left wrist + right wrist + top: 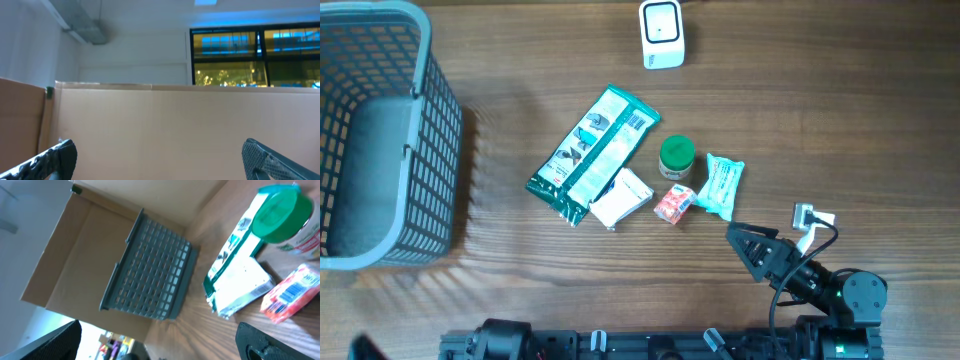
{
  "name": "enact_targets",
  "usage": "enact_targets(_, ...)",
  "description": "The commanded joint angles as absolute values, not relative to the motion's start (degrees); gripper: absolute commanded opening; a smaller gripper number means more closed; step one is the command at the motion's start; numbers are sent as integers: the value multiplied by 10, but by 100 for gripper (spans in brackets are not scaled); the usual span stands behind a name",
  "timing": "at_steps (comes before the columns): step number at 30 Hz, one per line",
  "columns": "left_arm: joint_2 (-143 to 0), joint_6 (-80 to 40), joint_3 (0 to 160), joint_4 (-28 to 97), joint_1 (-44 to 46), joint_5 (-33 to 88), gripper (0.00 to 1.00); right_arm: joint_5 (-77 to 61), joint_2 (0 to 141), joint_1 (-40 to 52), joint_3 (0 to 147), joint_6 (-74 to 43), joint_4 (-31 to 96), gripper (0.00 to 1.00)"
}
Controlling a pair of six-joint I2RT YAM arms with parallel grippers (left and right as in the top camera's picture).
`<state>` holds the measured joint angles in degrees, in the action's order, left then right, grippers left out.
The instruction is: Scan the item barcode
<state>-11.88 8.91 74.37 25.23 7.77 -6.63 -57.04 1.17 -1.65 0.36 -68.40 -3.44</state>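
Right claw (748,248), wide and empty, is nearest the teal packet (723,186) just ahead-left, its length running away

Left claw (160,164) and right claw (159,343) agape

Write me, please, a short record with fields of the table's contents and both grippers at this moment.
surface: wooden table
scanner: white scanner at the far edge
basket: grey basket on the left side
items: green-white pouch, white packet, green-lidded jar, red packet, teal packet, clustered mid-table
right gripper: open, empty, just short of the teal packet
left gripper: open, empty, facing a cardboard wall
scan: not yet begun; every item lies on the table
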Motion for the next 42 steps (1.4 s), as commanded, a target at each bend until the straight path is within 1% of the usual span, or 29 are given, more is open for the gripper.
enact_targets(1,-73,79,745,261,53,-39,100,-599,10,-15,29,-704,-32,100)
enact_targets(3,-58,48,740,264,50,-39,100,-596,10,-15,56,-675,-6,99)
enact_targets(4,-48,19,733,263,50,-34,100,-585,10,-15,79,-650,34,99)
enact_targets(6,-32,11,717,260,50,-13,100,-551,14,-15,126,-591,136,99)
enact_targets(7,-19,12,704,251,51,-9,100,-514,21,-15,167,-542,227,100)
enact_targets(10,-3,12,681,241,59,-30,100,-406,63,-15,266,-439,422,99)
enact_targets(12,-3,12,669,234,57,-50,100,-360,106,-15,322,-379,503,99)
enact_targets(14,-3,12,655,229,46,-55,100,-312,169,-15,384,-328,557,99)
enact_targets(18,-3,12,641,208,26,-100,100,-256,290,-15,488,-284,600,99)
enact_targets(23,-5,11,614,98,24,-134,100,-157,458,-14,610,-273,662,99)
enact_targets(26,-13,10,593,32,24,-134,100,-126,538,-8,658,-274,671,99)
enact_targets(28,-25,10,587,17,24,-134,100,-112,588,14,692,-277,667,99)
enact_targets(29,-31,10,585,23,24,-133,100,-96,618,36,713,-287,664,100)
enact_targets(31,-38,-12,584,84,24,-130,100,-76,665,82,745,-287,652,100)
enact_targets(32,-43,-35,583,147,24,-117,100,-62,701,121,764,-294,639,100)
enact_targets(33,-46,-39,581,184,24,-105,100,-57,722,143,773,-309,631,99)
enact_targets(36,-58,-39,563,272,24,-66,100,-60,789,205,789,-387,592,100)
enact_targets(38,-65,-32,544,301,24,-43,100,-72,823,235,795,-430,559,100)
enact_targets(40,-70,-8,518,314,24,25,100,-84,844,255,795,-471,531,100)
enact_targets(41,-70,14,500,315,24,80,100,-86,852,263,794,-485,518,100)
enact_targets(42,-70,26,486,315,24,115,100,-86,858,266,794,-485,509,100)
